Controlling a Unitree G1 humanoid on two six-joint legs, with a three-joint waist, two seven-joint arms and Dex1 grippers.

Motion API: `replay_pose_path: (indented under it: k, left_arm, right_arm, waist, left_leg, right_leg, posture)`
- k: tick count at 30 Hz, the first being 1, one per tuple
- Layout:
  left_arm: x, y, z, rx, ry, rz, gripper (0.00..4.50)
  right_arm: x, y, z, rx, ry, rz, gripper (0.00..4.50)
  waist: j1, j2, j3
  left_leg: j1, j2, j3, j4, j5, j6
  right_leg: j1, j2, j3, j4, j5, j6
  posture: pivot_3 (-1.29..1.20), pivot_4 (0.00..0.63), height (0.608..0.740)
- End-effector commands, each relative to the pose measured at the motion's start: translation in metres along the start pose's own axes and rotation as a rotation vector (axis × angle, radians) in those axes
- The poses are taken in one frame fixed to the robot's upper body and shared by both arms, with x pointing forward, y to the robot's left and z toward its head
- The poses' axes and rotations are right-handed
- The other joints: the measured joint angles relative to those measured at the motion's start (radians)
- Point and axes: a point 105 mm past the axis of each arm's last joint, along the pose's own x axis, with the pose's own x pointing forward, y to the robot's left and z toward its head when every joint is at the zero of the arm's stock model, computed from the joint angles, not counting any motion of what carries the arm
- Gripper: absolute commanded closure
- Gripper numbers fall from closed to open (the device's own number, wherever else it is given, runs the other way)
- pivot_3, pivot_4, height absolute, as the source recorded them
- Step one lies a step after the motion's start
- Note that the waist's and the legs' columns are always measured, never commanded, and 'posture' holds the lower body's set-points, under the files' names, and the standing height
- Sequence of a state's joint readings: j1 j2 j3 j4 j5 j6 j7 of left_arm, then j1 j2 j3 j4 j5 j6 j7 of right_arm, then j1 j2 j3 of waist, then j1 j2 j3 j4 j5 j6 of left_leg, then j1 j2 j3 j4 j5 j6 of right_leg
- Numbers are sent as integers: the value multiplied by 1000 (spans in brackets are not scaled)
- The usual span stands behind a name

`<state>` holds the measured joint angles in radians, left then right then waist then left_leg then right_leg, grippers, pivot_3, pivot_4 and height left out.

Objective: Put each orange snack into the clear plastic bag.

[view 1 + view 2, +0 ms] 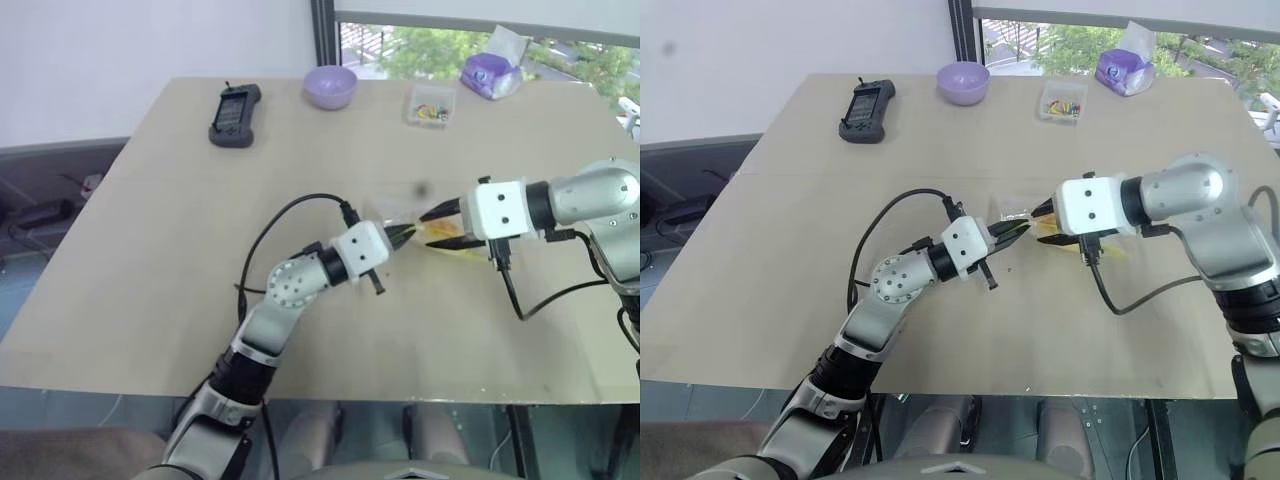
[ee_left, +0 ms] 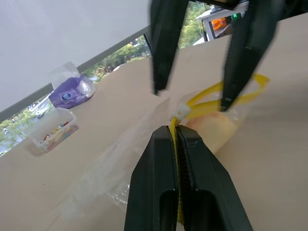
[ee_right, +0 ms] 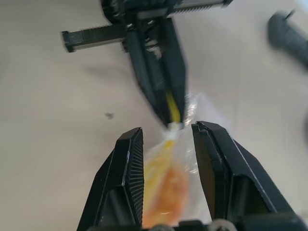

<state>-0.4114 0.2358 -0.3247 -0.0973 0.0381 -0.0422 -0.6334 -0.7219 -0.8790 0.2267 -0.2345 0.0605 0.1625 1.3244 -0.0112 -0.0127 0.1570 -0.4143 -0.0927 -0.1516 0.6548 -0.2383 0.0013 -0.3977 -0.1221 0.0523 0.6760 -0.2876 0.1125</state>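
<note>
Pinching the yellow seal strip of the crinkly clear plastic bag (image 1: 425,232) at centre frame, the left gripper (image 2: 175,139) is clamped tight while the right gripper (image 3: 166,144) stands parted astride it, the round golden-orange snack (image 3: 166,195) seemingly bagged, so sealing looks next.

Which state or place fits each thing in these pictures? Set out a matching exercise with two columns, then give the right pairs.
Column one:
1. left hand
2. right hand
3. round golden-orange snack
4. small lilac bowl

Column two:
A. inside the crinkly clear plastic bag
B. at the far edge of the beige table, near the window
C. open, fingers apart
D. shut on the bag's yellow seal strip

Pairs: 1-D, 2-C, 3-A, 4-B
</note>
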Motion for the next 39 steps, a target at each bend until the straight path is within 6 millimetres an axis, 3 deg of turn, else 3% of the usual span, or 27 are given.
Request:
replay_pose_path:
  k: [1, 16, 18, 38, 39]
  left_arm:
    - [2, 3, 11, 14, -46, 12, 4500]
    - [5, -3, 14, -20, -55, 0, 4500]
    - [6, -4, 14, -24, -56, 0, 4500]
    - [6, -3, 15, -32, -61, 9, 4500]
    - [6, -3, 15, -32, -61, 9, 4500]
  right_arm:
    - [-6, -7, 2, 91, 69, -80, 2738]
    - [1, -5, 9, 130, 69, -124, 2738]
    - [1, -4, 10, 134, 67, -123, 3253]
    - [6, -6, 7, 160, 71, -161, 3253]
    - [6, -6, 6, 160, 73, -160, 3505]
  waist:
    - [-2, 0, 0]
    - [-1, 0, 0]
    - [-1, 0, 0]
    - [-1, 0, 0]
    - [-1, 0, 0]
  left_leg:
    - [0, 0, 0, 0, 0, 0]
    - [0, 0, 0, 0, 0, 0]
    - [0, 0, 0, 0, 0, 0]
    - [0, 0, 0, 0, 0, 0]
    - [0, 0, 0, 0, 0, 0]
  right_leg:
    - [0, 0, 0, 0, 0, 0]
    - [0, 0, 0, 0, 0, 0]
    - [0, 0, 0, 0, 0, 0]
    - [0, 0, 0, 0, 0, 0]
    - [0, 0, 0, 0, 0, 0]
  posture:
    - [0, 150, 740]
    - [0, 150, 740]
    - [0, 150, 740]
    - [0, 150, 740]
    - [0, 150, 740]
